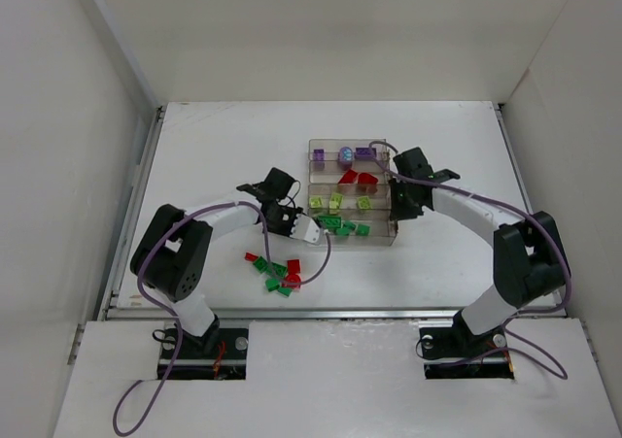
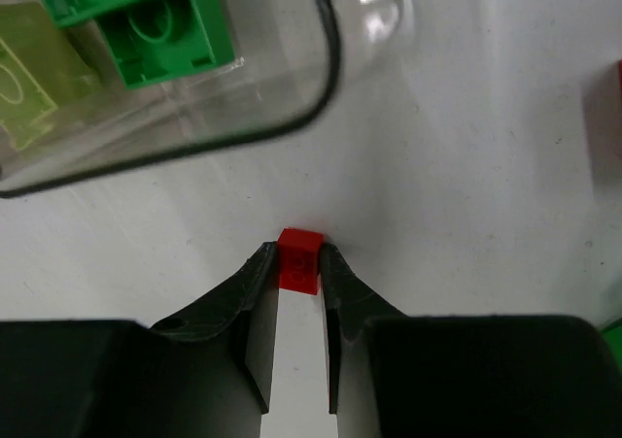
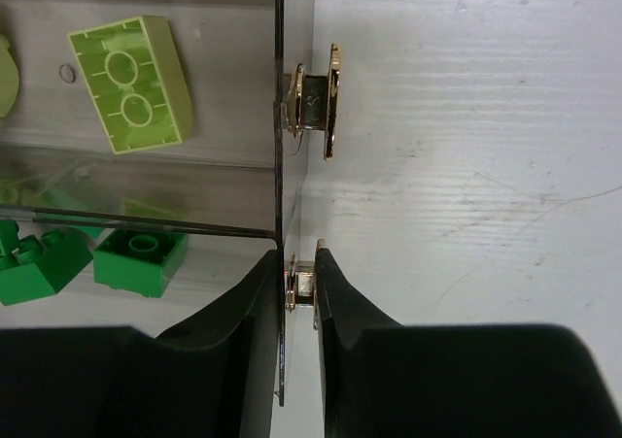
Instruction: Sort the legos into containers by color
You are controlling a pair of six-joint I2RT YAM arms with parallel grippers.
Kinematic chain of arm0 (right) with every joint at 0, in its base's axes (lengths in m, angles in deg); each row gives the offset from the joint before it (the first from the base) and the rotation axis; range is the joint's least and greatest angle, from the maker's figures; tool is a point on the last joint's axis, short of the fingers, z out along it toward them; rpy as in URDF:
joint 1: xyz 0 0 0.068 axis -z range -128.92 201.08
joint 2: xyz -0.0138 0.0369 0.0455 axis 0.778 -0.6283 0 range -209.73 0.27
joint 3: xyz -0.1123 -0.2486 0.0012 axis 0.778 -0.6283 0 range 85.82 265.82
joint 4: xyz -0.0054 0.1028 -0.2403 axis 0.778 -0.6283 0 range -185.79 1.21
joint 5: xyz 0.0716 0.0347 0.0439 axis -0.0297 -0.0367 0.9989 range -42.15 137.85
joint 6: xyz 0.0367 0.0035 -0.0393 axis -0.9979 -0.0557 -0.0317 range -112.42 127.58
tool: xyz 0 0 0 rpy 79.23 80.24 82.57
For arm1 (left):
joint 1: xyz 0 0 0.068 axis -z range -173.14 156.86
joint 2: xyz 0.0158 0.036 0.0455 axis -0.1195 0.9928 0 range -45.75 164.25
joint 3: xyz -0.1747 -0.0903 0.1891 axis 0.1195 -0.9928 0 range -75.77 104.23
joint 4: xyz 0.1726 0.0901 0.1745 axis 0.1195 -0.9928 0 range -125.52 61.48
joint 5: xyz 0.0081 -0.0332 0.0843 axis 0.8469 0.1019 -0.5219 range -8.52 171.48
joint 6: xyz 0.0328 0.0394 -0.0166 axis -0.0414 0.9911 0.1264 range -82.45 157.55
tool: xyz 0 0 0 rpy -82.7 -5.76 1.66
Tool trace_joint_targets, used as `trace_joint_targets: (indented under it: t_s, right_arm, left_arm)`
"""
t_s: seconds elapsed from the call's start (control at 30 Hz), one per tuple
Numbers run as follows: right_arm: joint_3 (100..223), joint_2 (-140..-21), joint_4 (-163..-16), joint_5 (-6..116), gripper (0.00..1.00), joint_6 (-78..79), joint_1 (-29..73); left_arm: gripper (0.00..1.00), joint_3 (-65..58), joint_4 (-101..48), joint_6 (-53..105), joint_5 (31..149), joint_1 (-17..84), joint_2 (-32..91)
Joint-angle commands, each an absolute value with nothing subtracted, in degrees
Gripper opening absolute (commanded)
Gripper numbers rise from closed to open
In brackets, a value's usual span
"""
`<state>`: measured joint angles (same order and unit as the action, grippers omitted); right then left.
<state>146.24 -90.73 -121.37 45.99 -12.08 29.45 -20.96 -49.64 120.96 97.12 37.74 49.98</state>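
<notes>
Loose red/green legos [image 1: 277, 271] lie nr tabletop [image 1: 214, 156] near edge, L gripper [image 2: 297, 252] clenched on red brick [image 2: 299, 268] by tray [image 2: 282, 79] near-left corner, R gripper [image 3: 301, 268] pinching tray's right wall at gold latch [image 3: 303, 285].

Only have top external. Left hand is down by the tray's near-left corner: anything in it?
Observer: Yes. The left wrist view shows the left hand shut on a small red brick, just outside the tray corner.
Operator: And the right hand?
Observer: The right hand is shut on a gold clasp on the tray's side wall, with no brick in it.
Operator: What's in the compartment beside it?
Observer: It holds dark green bricks; a lime brick lies in the next one.
</notes>
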Motion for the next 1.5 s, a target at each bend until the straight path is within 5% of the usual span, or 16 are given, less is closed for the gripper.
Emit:
trace_joint_targets:
  t_s: [0.0, 0.2, 0.33, 0.5, 0.87, 1.47]
  right_arm:
    - [145.0, -91.2, -119.3, 49.3, 0.14, -15.9, 27.5]
    - [144.4, -89.6, -119.8, 47.0, 0.18, -17.5, 27.5]
    - [145.7, -89.6, -121.2, 46.4, 0.55, -16.2, 27.5]
    - [147.9, -87.0, -122.4, 46.4, 0.72, -15.1, 27.5]
    - [152.7, -79.5, -126.0, 42.9, 0.75, -14.0, 27.5]
    - [152.8, -76.6, -126.5, 42.0, 0.75, -14.1, 27.5]
  left_arm:
    - [0.0, -20.8, -52.8, 115.0, 100.5, 36.6, 50.7]
    - [0.0, -17.2, -53.3, 107.2, 103.5, 31.8, 49.4]
    - [0.0, -15.0, -53.8, 105.7, 104.0, 29.5, 48.9]
    - [0.0, -11.8, -54.4, 103.7, 105.3, 28.2, 47.7]
    - [0.0, 6.7, -54.3, 95.0, 118.2, 27.2, 57.0]
    - [0.06, 13.4, -39.3, 87.2, 109.4, 33.8, 66.9]
